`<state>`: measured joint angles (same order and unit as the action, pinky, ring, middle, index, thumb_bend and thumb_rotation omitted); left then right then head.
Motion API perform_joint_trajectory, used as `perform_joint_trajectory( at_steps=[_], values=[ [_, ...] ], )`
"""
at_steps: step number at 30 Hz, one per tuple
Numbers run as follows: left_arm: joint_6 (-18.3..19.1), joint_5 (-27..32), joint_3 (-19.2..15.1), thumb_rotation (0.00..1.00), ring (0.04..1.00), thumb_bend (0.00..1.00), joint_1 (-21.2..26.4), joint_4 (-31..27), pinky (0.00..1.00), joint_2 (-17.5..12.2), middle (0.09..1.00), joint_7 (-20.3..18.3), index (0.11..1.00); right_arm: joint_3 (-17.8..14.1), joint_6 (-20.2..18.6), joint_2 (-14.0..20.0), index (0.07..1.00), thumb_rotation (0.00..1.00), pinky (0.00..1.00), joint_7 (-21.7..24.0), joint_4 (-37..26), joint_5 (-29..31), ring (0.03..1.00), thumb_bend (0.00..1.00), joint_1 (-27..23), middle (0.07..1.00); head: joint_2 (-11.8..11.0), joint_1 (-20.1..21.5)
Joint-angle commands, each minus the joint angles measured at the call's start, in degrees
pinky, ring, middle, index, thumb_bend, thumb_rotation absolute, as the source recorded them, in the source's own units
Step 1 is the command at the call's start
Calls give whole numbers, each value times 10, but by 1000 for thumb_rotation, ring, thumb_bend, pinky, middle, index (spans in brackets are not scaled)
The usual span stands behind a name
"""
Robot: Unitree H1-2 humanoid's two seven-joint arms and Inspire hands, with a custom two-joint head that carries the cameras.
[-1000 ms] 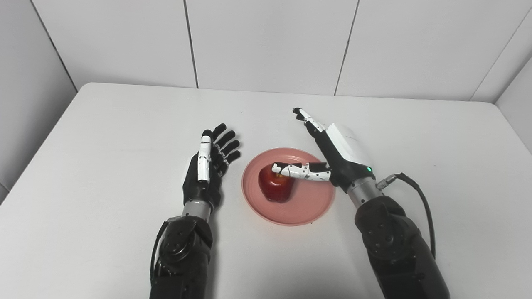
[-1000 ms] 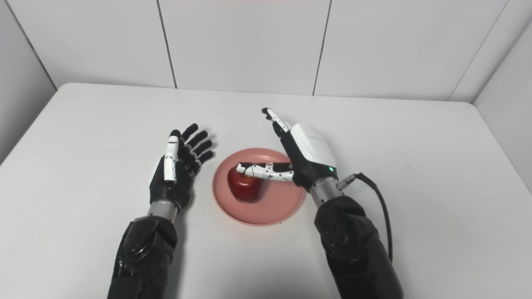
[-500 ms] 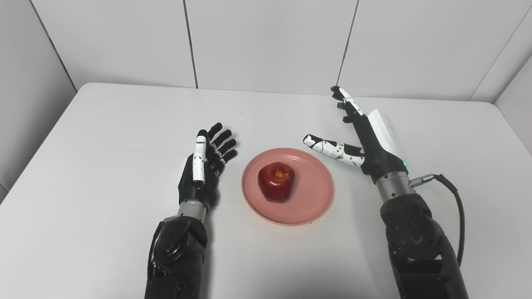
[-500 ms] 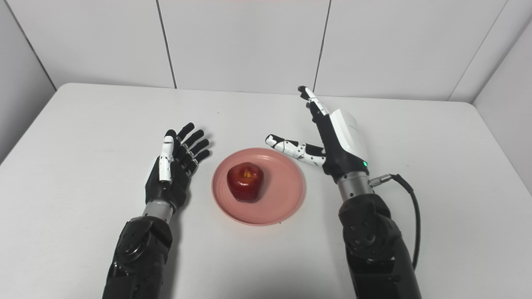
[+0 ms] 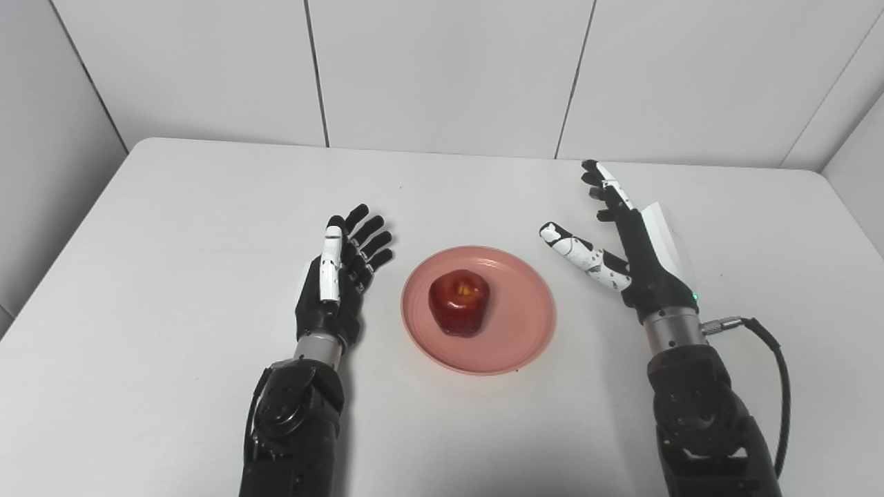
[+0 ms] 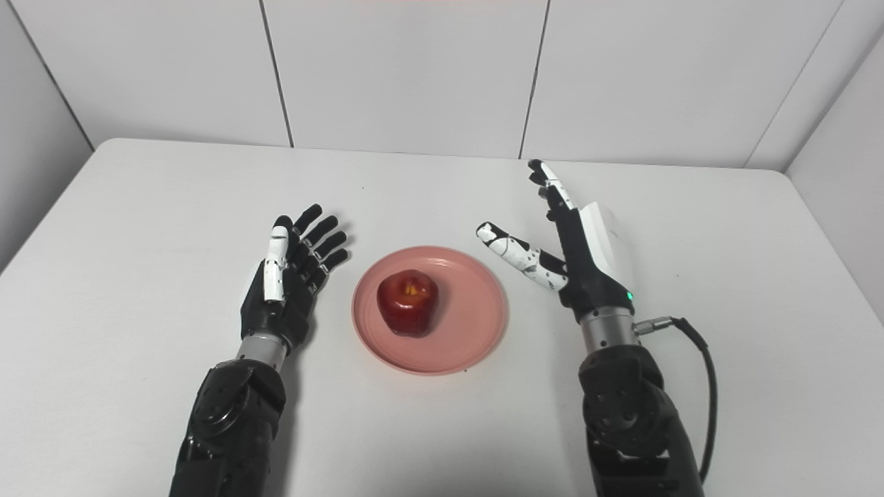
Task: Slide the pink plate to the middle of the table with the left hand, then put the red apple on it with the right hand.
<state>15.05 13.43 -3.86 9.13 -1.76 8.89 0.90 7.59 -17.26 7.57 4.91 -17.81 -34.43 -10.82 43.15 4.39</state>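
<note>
left eye, right eye: head-mounted, side by side | facing down-forward | both share table [image 5: 207, 207], slightly offset

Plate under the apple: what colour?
Pink plate, plain, clearest in the left eye view.

The apple [image 5: 460, 302] is glossy dark red with a yellow patch on top; the plate [image 5: 514, 342] is plain pink. Both hands are black with white parts, over a white table [image 5: 173, 228].
</note>
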Motion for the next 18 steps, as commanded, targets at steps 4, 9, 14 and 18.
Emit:
perform_joint_trajectory(
  at_steps=[4,9,14,18],
  values=[
    [12,2,2,1000,834,407,4,-7,831,-2,851,0,844,-8,28,-2,901,968,761,-27,-1,15,842,922,1,875,1,-1],
    [14,1,2,1000,832,408,4,-6,829,0,848,3,839,-13,28,-5,891,984,764,-38,12,24,845,904,11,877,0,-6],
    [15,0,0,1000,830,408,5,-4,827,1,845,5,836,-18,41,-6,883,1000,783,-54,38,41,854,888,15,879,-1,-9],
    [15,1,1,1000,835,402,5,-6,830,0,850,3,840,-30,58,-11,862,1000,777,-70,64,68,841,827,16,864,-2,-13]
  ],
)
